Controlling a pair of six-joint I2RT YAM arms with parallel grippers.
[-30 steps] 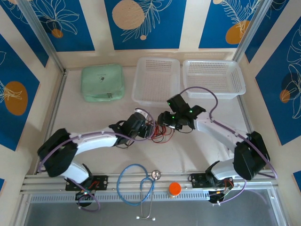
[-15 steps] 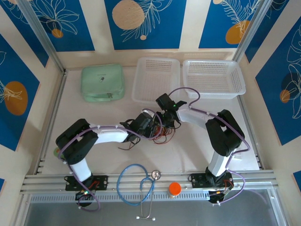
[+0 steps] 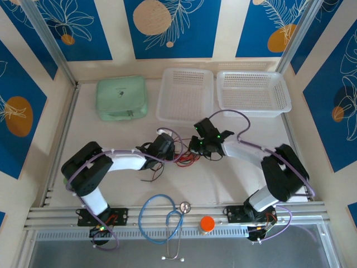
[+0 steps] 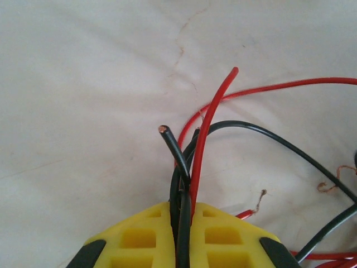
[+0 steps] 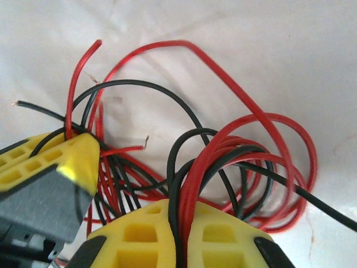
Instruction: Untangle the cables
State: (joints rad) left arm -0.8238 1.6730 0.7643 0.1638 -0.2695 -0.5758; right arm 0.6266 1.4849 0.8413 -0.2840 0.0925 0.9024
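The cables [image 3: 187, 158] are a tangle of thin red and black wires at the middle of the table, between my two grippers. My left gripper [image 3: 172, 149] is at the tangle's left side. In the left wrist view its yellow fingers [image 4: 139, 237] are shut on a few black and red cables [image 4: 206, 123], whose cut ends stick out past the tips. My right gripper [image 3: 197, 147] is on the right side, and in its wrist view it [image 5: 181, 229] is shut on a bundle of red and black loops [image 5: 251, 139]. The left gripper's yellow fingers [image 5: 56, 159] are close by at left.
A green pouch [image 3: 121, 99] lies at the back left. Two white mesh baskets [image 3: 185, 95] [image 3: 252, 92] stand at the back. A blue stethoscope [image 3: 159, 215] and an orange-capped object [image 3: 207, 224] lie near the front edge, between the arm bases.
Both grippers have closed on cables in the tangle. Both grippers have moved down, and the bundle is still slack between them.
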